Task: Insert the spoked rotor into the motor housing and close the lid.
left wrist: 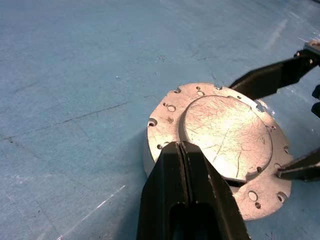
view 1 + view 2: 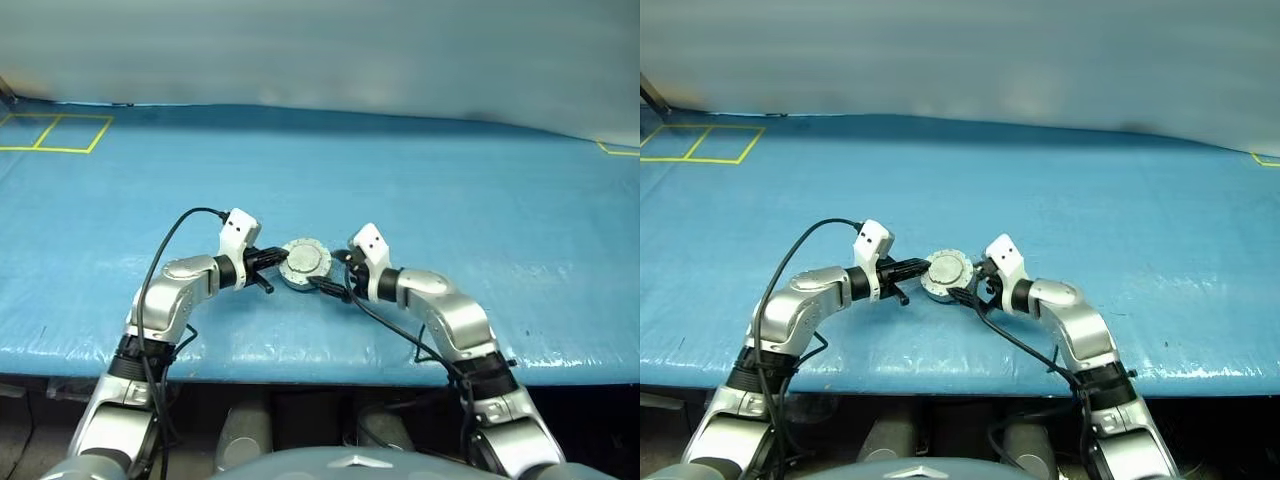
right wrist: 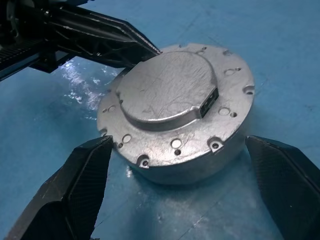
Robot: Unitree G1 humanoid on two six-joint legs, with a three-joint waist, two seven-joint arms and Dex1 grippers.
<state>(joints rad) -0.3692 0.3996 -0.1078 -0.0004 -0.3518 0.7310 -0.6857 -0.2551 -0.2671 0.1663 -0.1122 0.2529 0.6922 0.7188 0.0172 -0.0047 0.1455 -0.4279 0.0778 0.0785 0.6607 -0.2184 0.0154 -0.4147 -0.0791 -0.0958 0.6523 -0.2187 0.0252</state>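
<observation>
Blue tabletop (image 2: 420, 190), a woven-looking cover with yellow tape outlines (image 2: 55, 133) at its far left corner and another tape mark at the far right edge; pale wall behind, its detail too blurred to read.

Item 1: motor housing (image 3: 200, 167). Small round grey metal cup, sitting flat on the blue cover near the front edge, midway between the two arms. Only its outer side wall shows; the inside is covered, so any windings or rotor cannot be made out.

Item 2: lid (image 3: 170, 95). Round grey disc lying closed and level on the housing. Plain scratched upper face with a raised centre circle, a ring of small holes around the flange, and a small dark notch at the edge of the raised circle. The hinge is hard to pick out.

Item 3: left gripper (image 1: 184, 150). Two black fingers pressed together with no gap, holding nothing. Their joined tips rest at the lid's rim, touching or just over it; contact cannot be told for certain. The finger bases are cut off by the frame.

Item 4: right gripper (image 3: 177, 185). Fingers spread wide, one on each side of the housing, both tips right at its rim. Nothing held. Both fingers run out of frame at the corners.

Item 5: black cable (image 2: 165, 250) looping over the left arm.
</observation>
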